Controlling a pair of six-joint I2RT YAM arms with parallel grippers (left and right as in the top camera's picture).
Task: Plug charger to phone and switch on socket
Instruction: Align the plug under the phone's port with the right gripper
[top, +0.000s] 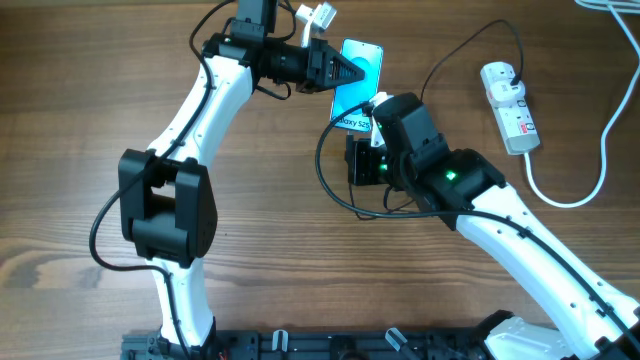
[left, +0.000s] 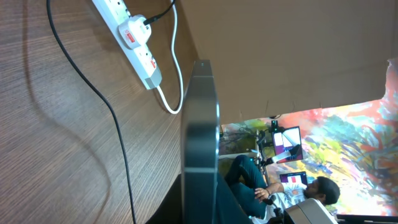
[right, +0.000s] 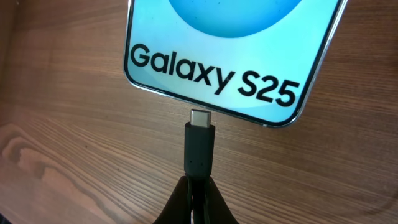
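The phone (top: 362, 72) has a cyan screen and is held tilted up off the table by my left gripper (top: 338, 72), which is shut on its edge. The left wrist view shows it edge-on (left: 200, 118). My right gripper (right: 199, 196) is shut on the charger's black connector (right: 200, 149). The connector's metal tip sits right at the phone's bottom edge, below the "Galaxy S25" text (right: 214, 68); I cannot tell whether it has entered the port. In the overhead view my right gripper (top: 366, 128) is at the phone's lower end. The charger cable (top: 440, 62) runs to a white adapter (top: 499, 74) in the socket (top: 512, 112).
The socket's thick white cord (top: 600, 150) curves off the right side of the table. The charger cable loops on the wood below the right wrist (top: 335, 185). In the left wrist view the socket (left: 138, 46) and the black cable (left: 118, 137) lie beyond the phone.
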